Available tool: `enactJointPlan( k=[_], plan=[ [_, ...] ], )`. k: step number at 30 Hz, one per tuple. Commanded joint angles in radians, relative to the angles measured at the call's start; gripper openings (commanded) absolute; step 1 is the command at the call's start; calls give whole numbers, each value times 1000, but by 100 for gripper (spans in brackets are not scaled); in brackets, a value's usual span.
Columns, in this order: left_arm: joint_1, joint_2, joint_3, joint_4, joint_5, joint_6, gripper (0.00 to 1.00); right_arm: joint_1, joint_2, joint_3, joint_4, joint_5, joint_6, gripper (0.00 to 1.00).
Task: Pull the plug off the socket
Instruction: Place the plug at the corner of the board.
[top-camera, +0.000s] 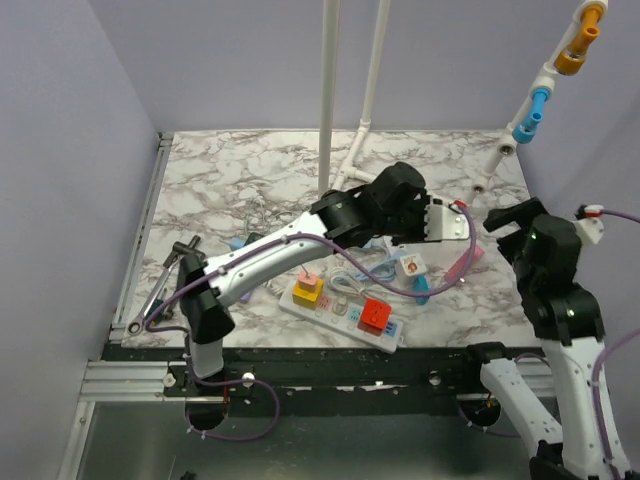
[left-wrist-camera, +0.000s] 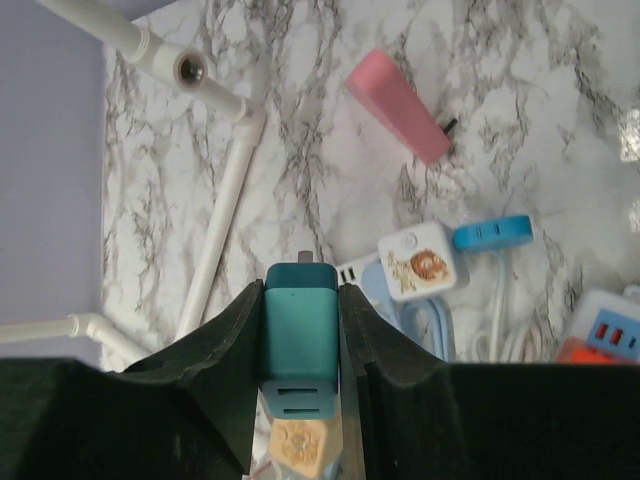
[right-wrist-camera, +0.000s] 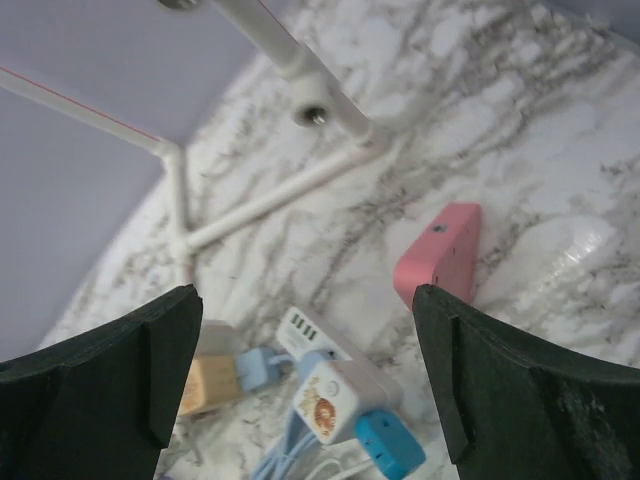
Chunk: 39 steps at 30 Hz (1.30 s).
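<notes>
As left pincer (left-wrist-camera: 302, 292) clamps, plug (left-wrist-camera: 300, 335) sits between jaws

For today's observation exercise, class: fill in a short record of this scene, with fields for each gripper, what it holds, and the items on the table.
Left gripper: shut on teal plug
Right gripper: open, empty
Power strip: on table, yellow plug and red plug seated on it
Pink block: lying on table, untouched

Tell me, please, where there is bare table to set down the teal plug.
Bare marble: back left, between left rail and white pipes; front right, beyond the power strip. Crowded: the middle, with adapters, cables, pink block.
</notes>
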Motion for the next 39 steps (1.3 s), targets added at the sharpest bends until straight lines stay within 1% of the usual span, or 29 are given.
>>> enactJointPlan(
  k=[1,7,12,18,21,23,24,25,26,28,31,35,37,39],
  plan=[
    [-4,182,162,10,109,-70,0,-5,-121,78,-72,-57,-73,95],
    [-2,413,334,3,123,-84,0,-5,-214,64,-102,-108,-67,95],
    [7,561,442,27,102,-73,0,-5,-240,92,-120,-117,-87,95],
    [7,636,469,107,112,-37,0,-5,-240,101,-135,-107,-102,95],
    [3,665,494,113,117,-34,0,-5,-249,98,-140,-89,-95,95],
    [-5,662,478,117,134,-23,0,-5,-267,88,-131,-85,-95,95],
    [-13,658,455,130,136,-15,7,-5,-276,82,-127,-85,-93,95],
    [-24,649,434,137,141,4,16,-5,-286,77,-126,-85,-88,95],
    [-35,643,409,140,148,28,22,-4,-294,75,-125,-86,-83,95],
    [-60,637,367,140,163,72,30,-4,-312,81,-128,-84,-71,95],
    [-98,645,343,128,172,109,41,-5,-350,100,-112,-94,-69,95],
    [-136,673,345,122,167,130,53,-5,-412,127,-80,-106,-79,95],
    [-147,686,350,137,155,131,61,-4,-413,142,-88,-106,-78,95],
    [-152,698,362,154,140,126,70,-4,-402,156,-102,-109,-78,95]
  ],
)
